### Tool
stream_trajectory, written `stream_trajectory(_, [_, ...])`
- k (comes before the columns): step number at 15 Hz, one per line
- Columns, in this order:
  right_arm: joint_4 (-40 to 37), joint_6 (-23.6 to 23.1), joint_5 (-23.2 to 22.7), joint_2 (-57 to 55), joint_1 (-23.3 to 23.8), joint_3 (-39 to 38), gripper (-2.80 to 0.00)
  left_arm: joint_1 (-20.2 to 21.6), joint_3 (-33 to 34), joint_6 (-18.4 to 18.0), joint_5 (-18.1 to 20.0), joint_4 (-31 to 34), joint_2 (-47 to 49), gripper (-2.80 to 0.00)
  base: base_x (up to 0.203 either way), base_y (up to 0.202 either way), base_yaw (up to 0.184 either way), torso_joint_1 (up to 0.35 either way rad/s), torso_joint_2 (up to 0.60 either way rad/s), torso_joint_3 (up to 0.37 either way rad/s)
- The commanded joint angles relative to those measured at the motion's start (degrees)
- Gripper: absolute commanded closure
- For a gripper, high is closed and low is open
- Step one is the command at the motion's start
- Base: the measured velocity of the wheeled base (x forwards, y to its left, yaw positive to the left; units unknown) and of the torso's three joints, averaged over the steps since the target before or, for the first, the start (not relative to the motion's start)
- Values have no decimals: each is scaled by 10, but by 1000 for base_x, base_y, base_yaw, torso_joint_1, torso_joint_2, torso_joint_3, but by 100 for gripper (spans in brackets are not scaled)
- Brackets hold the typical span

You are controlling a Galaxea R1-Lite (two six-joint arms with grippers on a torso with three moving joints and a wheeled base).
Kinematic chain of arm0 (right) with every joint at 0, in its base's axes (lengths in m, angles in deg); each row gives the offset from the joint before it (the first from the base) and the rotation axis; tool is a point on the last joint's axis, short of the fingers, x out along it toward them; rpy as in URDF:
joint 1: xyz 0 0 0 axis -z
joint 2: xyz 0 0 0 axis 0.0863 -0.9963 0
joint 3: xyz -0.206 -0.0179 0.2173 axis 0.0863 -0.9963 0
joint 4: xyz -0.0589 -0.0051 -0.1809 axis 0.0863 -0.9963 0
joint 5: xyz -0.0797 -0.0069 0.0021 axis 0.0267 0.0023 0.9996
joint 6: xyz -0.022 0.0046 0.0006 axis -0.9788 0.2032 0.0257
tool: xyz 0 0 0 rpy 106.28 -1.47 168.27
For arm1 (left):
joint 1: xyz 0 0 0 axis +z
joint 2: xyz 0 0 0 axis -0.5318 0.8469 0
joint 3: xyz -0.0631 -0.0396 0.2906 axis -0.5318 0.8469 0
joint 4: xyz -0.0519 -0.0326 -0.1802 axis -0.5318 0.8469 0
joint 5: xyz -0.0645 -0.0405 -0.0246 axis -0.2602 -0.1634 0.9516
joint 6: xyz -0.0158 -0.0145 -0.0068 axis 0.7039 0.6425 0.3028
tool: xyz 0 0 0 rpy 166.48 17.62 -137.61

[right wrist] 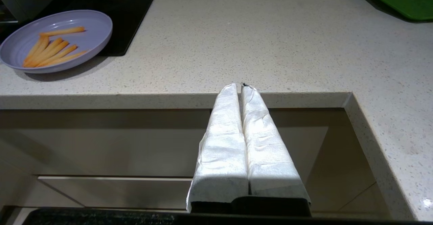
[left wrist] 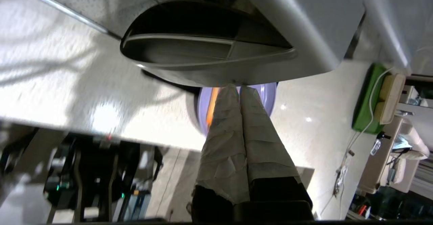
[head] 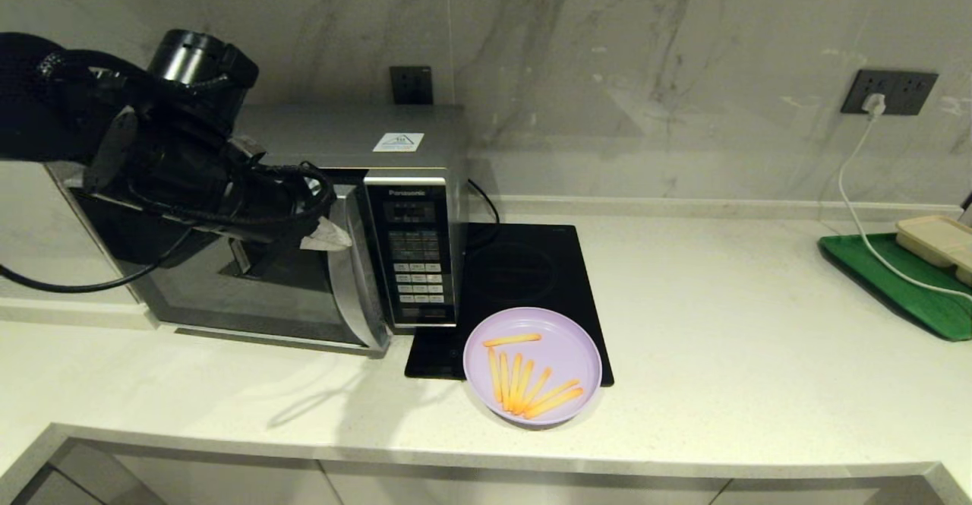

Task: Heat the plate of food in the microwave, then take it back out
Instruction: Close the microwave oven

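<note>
Lilac plastic marks the plate of food (head: 532,365), which sits on the tabletop (head: 729,338) with its far half overlapping the front edge of a flat black hob (head: 524,277), just beside the microwave (head: 357,209). It carries about 7 thin orange fries (head: 528,387) and nothing touches it. The microwave door looks slightly ajar, so the closing step seems to be the one in hand.

That would explain the left gripper (left wrist: 239,89): its cloth-wrapped fingers (left wrist: 223,130) are pressed together with no gap, tips right at the curved silver handle (head: 357,277), apparently poised to push the door shut, not to clamp the handle. Whether the tips touch the handle cannot be told.

The right gripper (right wrist: 241,87) hangs low in front of the tabletop's front edge, also closed on nothing, well apart from the plate and likely parked.

Room is decent: bare tabletop stretches right of the plate as far as a green tray (head: 904,285) near the edge. The door will probably swing in against the microwave, and the plate lies close to that arc.
</note>
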Motion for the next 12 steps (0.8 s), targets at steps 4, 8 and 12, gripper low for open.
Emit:
stream_trajectory(4, [0,0,0,0,0,0,0,-1,-1,-29,-4,-62,51,0,0,0,0,0,0,0])
stream_trajectory(8, [0,0,0,0,0,0,0,0,-3,-38,-26,-86,67,0,0,0,0,0,0,0])
stream_trajectory(12, [0,0,0,0,0,0,0,8,-3,-65,-65,-110,80,0,0,0,0,0,0,0])
